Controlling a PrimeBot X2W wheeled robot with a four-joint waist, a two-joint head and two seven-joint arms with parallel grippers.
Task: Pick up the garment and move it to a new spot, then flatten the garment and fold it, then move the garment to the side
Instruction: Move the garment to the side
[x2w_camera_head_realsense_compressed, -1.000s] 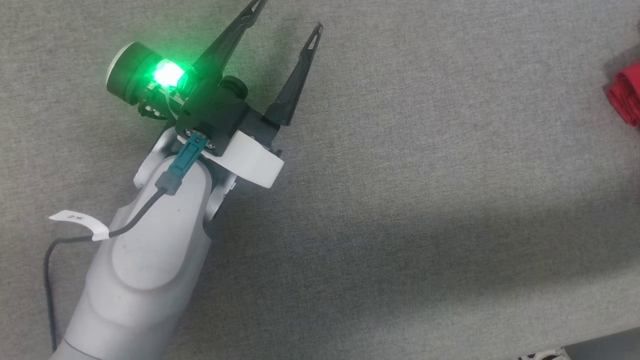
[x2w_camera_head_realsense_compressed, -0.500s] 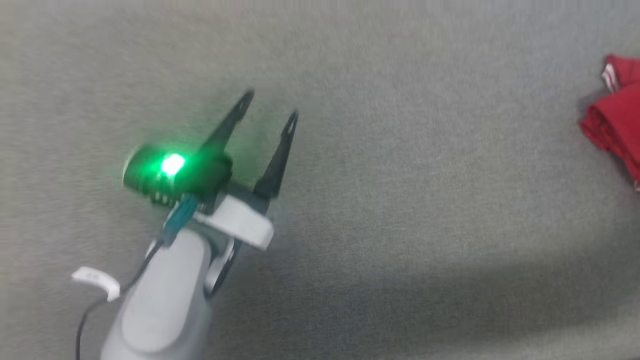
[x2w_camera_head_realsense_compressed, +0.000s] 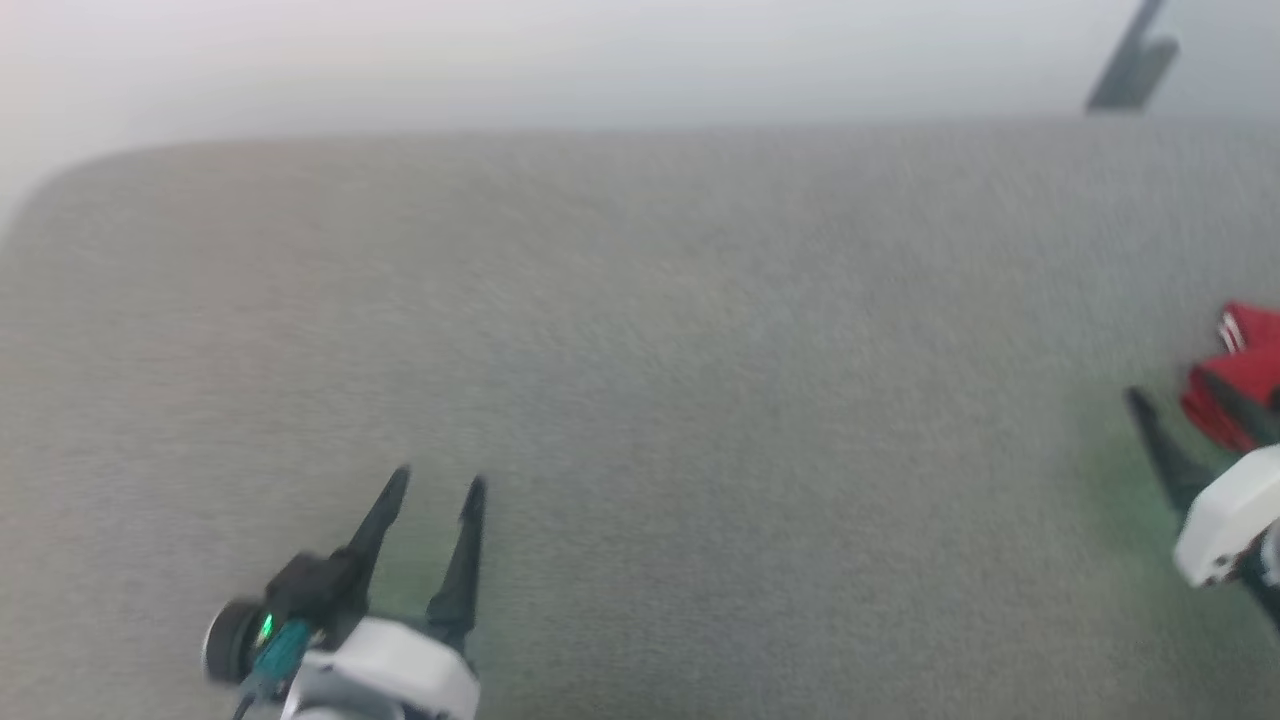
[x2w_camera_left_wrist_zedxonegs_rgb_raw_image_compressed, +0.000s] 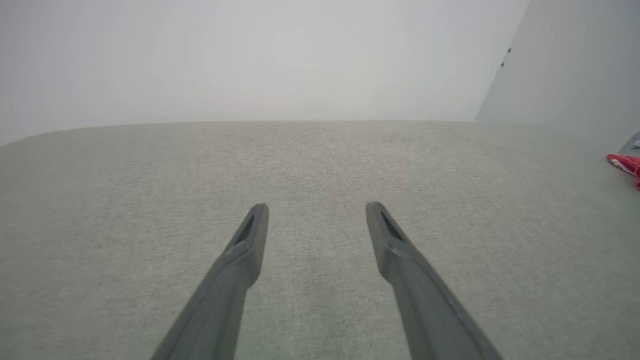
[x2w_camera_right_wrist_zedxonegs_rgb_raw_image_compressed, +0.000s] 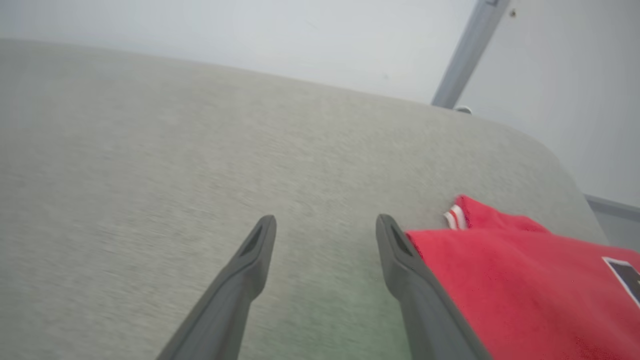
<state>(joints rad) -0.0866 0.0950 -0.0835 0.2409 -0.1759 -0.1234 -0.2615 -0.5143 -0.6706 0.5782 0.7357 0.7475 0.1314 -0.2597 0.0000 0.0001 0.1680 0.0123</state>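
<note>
The garment (x2w_camera_head_realsense_compressed: 1240, 375) is a folded red shirt with a bit of red-white trim, lying at the right edge of the grey table (x2w_camera_head_realsense_compressed: 700, 350). My right gripper (x2w_camera_head_realsense_compressed: 1185, 402) is right beside it, open. In the right wrist view the garment (x2w_camera_right_wrist_zedxonegs_rgb_raw_image_compressed: 505, 285) lies against the outside of the right finger (x2w_camera_right_wrist_zedxonegs_rgb_raw_image_compressed: 410, 270), and nothing sits between the fingers of that gripper (x2w_camera_right_wrist_zedxonegs_rgb_raw_image_compressed: 325, 218). My left gripper (x2w_camera_head_realsense_compressed: 437, 478) is open and empty at the lower left, far from the shirt. The left wrist view shows that gripper (x2w_camera_left_wrist_zedxonegs_rgb_raw_image_compressed: 316, 205) over bare cloth, with the garment (x2w_camera_left_wrist_zedxonegs_rgb_raw_image_compressed: 625, 163) at the far right.
The table's far edge (x2w_camera_head_realsense_compressed: 600, 130) meets a pale wall, and its far left corner is rounded. A dark bar (x2w_camera_head_realsense_compressed: 1135, 60) stands behind the table at the upper right. The right wrist view shows a grey post (x2w_camera_right_wrist_zedxonegs_rgb_raw_image_compressed: 470, 50) past the table's rounded corner.
The head camera has tilted up, so the table's far edge now shows. The right gripper has come into view beside the garment. The left gripper stays open.
</note>
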